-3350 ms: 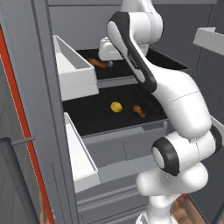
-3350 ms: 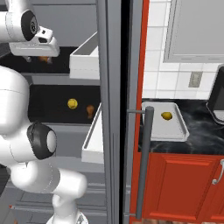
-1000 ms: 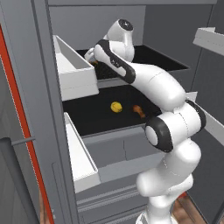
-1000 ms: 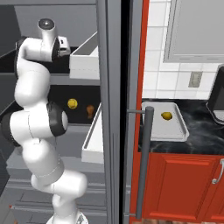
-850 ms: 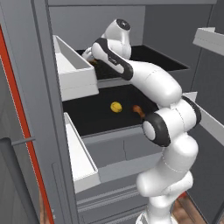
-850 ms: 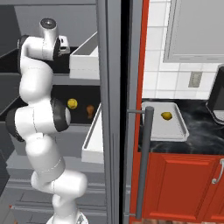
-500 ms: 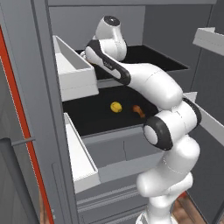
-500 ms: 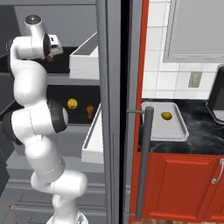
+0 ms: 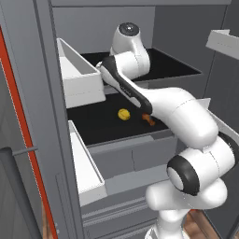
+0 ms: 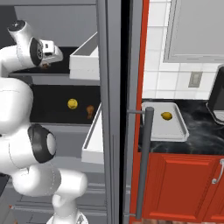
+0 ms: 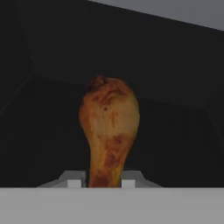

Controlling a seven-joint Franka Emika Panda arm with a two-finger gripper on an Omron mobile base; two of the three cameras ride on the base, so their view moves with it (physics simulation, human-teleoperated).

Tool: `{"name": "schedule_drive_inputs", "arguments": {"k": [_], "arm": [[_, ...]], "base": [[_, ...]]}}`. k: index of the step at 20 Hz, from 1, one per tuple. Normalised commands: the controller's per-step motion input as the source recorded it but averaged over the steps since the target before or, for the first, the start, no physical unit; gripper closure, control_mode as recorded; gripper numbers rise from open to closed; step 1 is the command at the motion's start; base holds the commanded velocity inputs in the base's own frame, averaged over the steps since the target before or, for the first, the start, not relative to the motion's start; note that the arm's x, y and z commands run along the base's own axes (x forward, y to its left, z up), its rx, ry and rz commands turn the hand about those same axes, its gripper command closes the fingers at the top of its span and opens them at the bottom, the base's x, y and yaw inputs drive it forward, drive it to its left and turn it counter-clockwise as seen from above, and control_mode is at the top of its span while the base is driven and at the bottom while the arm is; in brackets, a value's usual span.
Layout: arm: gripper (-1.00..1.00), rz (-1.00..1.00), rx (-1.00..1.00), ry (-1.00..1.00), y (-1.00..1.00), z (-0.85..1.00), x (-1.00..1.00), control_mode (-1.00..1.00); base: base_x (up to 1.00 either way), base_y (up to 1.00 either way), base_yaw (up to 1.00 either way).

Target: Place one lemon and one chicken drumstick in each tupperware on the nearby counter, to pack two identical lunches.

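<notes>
In the hand view a brown chicken drumstick stands between my fingertips, thin end toward the hand, over the dark upper fridge shelf. My gripper is shut on that thin end. From the right base view the hand reaches into the upper shelf. On the lower shelf lie a lemon and a second drumstick. A whitish-grey tupperware sits on the black counter with another lemon in it.
White drawer bins jut from the fridge beside the shelves. The fridge door edge and its grey handle stand between the fridge and the counter. A black coffee machine stands at the far right.
The jaws have closed on the drumstick's thin end. The arm has drawn back toward the front of the upper shelf.
</notes>
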Motion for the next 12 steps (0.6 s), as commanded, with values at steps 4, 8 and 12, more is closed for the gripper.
{"name": "schedule_drive_inputs", "arguments": {"k": [4,8,12], "arm": [[1.0,-0.14,0.0,-0.16,-0.69,-0.34,-1.0,-1.0],[1.0,-0.09,0.01,-0.18,-0.62,-0.24,-1.0,-1.0],[1.0,-0.09,0.0,-0.16,-0.56,-0.19,-1.0,-1.0]], "base": [[0.0,0.0,0.0],[0.0,0.0,0.0],[0.0,0.0,0.0]]}}
